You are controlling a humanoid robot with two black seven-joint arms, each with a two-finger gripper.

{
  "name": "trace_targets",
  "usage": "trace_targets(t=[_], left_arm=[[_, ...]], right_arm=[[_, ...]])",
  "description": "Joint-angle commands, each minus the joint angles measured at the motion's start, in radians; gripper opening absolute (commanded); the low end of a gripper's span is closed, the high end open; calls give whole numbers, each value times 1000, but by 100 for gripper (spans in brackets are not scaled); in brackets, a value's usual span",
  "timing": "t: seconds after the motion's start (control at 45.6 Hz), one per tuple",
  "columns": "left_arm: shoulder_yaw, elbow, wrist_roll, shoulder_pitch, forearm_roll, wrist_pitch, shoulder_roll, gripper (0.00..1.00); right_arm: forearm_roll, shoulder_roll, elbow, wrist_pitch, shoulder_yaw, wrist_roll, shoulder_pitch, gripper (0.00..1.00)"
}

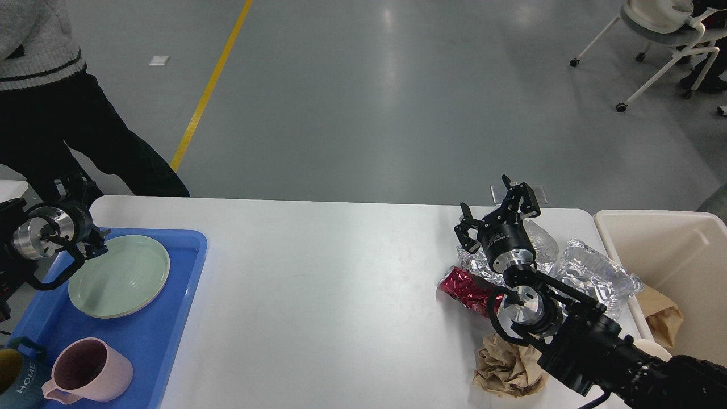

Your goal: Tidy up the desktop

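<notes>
Though cluttered, desktop (341, 295) long axis left-right

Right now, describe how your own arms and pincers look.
Both arms are black with bright silver metal wrist cylinders. The right pincer has two black, angular, linkage-style fingers on a black round body; a thin black cable loops beside its wrist. The left pincer is black too, seen small, with a looping black cable.

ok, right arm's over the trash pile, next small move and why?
Probably lower the open right end effector onto the crumpled foil beneath it. It holds nothing, foil and a red wrapper still litter the desktop, and the beige bin sits just right.
</notes>
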Motion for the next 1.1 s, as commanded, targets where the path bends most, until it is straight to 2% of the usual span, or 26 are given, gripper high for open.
trace_targets(t=[0.0,0.46,0.789,1.073], left_arm=[[-78,6,-51,47,-1,1,-11,97],[-338,57,-40,126,-4,-8,-117,97],[-644,57,-49,137,-2,-28,-212,97],[-675,57,-54,180,-2,-120,-241,97]], right_arm=[[0,0,-1,0,0,0,0,100],[0,0,0,0,0,0,0,100],[0,0,0,0,0,0,0,100],[0,0,2,0,0,0,0,100]])
